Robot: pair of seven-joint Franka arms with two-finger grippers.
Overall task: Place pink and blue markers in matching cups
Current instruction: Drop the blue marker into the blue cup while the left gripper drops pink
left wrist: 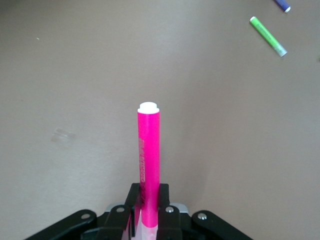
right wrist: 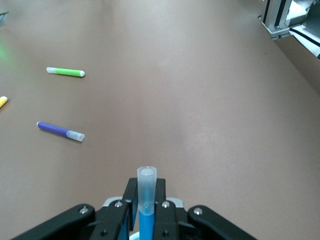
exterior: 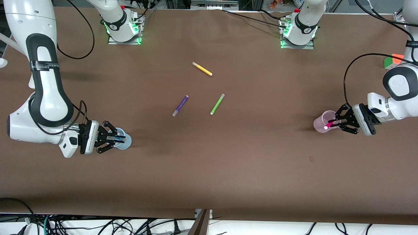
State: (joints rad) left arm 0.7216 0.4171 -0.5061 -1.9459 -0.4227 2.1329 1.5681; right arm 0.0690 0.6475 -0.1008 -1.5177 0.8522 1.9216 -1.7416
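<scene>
Pink and blue markers, each held over its matching cup, at the two ends of the table.
Left gripper (exterior: pixel 333 123) pinches the pink marker (left wrist: pixel 148 160) over the pink cup (exterior: pixel 321 122) near the table's left-arm edge; right gripper (exterior: pixel 120 139) pinches the blue marker (right wrist: pixel 146 200) over the blue cup (exterior: pixel 126 141) near the right-arm edge. Mid-table, well apart from both cups: purple marker (exterior: pixel 180 105), green marker (exterior: pixel 217 104), yellow marker (exterior: pixel 202 69); cube puzzle (exterior: pixel 393 60) toward the left arm's base-side corner.

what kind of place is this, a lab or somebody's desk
Most likely a robotics lab: two robot arms are bolted by lit bases to a brown-covered table, loose cables trail along its edge, and markers such as the purple one lie out as test objects.
</scene>
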